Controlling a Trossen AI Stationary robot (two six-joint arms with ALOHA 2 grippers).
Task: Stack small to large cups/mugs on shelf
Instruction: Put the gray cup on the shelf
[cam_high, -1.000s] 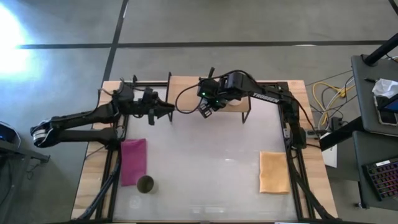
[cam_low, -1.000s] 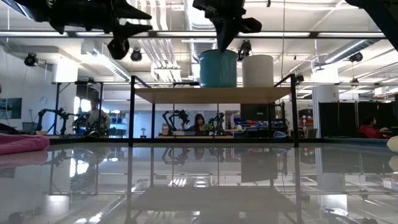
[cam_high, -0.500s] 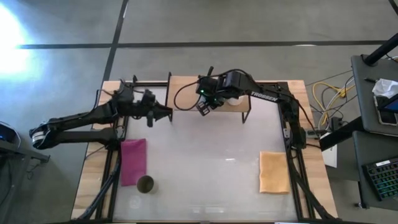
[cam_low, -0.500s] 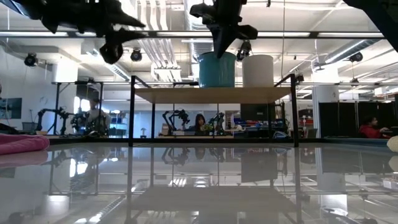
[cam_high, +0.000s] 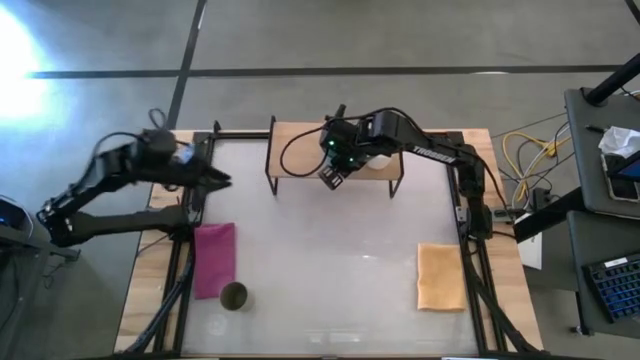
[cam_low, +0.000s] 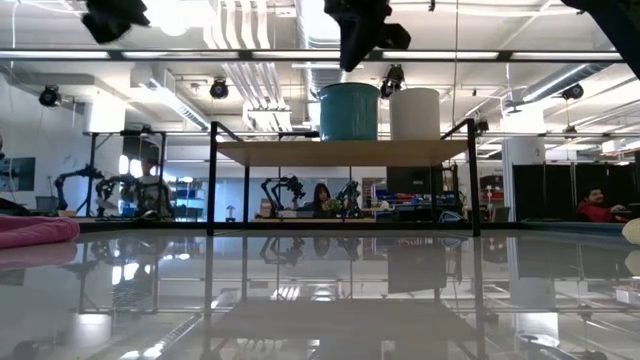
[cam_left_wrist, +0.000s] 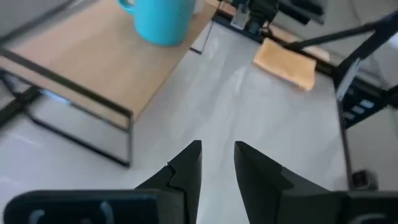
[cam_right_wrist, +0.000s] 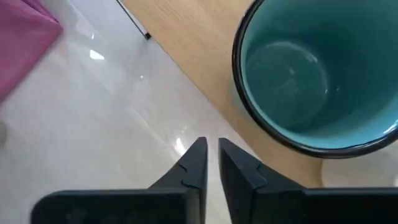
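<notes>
The teal mug (cam_low: 349, 111) and the white mug (cam_low: 414, 113) stand side by side on their bases on the light-wood shelf (cam_low: 345, 152). The olive-brown tumbler (cam_high: 234, 296) stands upright on the table near its front left. My right gripper (cam_high: 335, 168) hovers above the teal mug (cam_right_wrist: 317, 74), touching nothing, its fingers almost together. My left gripper (cam_high: 215, 180) is drawn back over the table's left edge, high up and empty, with a narrow gap between its fingers (cam_left_wrist: 217, 155).
A pink cloth (cam_high: 214, 258) lies at the table's left beside the tumbler. An orange cloth (cam_high: 440, 277) lies at the right. The shelf's thin black legs (cam_low: 211, 180) stand at the table's far side. People and other robot arms show in the room behind.
My left gripper has drawn back from beside the shelf toward the table's left edge and has risen. My right gripper has risen a little above the teal mug. Both mugs have stayed where they were on the shelf.
</notes>
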